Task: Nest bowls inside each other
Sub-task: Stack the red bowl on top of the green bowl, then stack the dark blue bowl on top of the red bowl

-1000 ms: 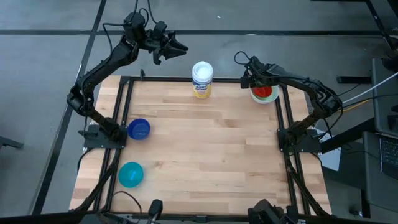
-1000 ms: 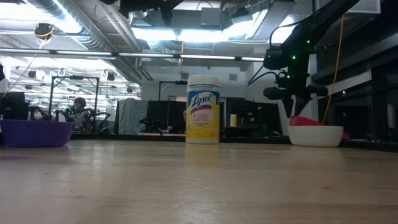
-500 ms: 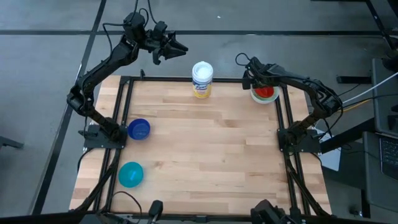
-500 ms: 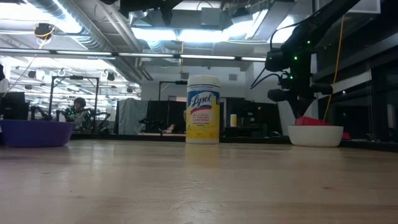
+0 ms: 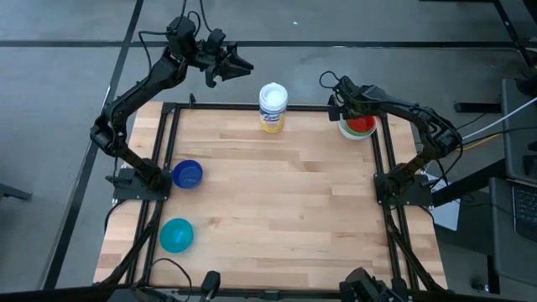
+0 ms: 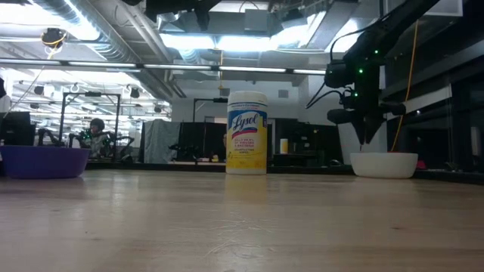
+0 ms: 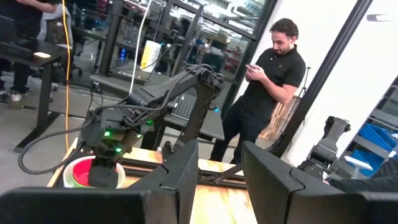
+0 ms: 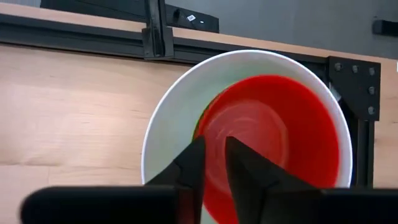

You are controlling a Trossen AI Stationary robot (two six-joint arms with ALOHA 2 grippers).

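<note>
A white bowl [image 5: 347,131] stands at the table's far right corner with a red bowl [image 8: 273,137] nested in it. A thin green edge [image 8: 196,127] shows between the two. My right gripper [image 8: 214,155] hangs just above the red bowl, pointing steeply down. Its fingers stand a narrow gap apart with nothing between them. In the low view it [image 6: 368,140] is clear of the white bowl's rim [image 6: 384,156]. A dark blue bowl [image 5: 187,174] and a teal bowl [image 5: 176,235] rest at the left edge. My left gripper [image 5: 243,65] waits open, raised beyond the far edge.
A tall white canister with a yellow label [image 5: 273,106] stands at the middle of the far edge. Black frame rails [image 5: 168,151] run along the table's sides. The wooden middle of the table [image 5: 277,193] is bare. A person [image 7: 267,81] stands in the room beyond.
The red bowl stood tilted, with one side of its rim showing above the white bowl's rim in the low view. It has now sunk into the white bowl and no longer shows there. My right gripper has stayed above the bowls.
</note>
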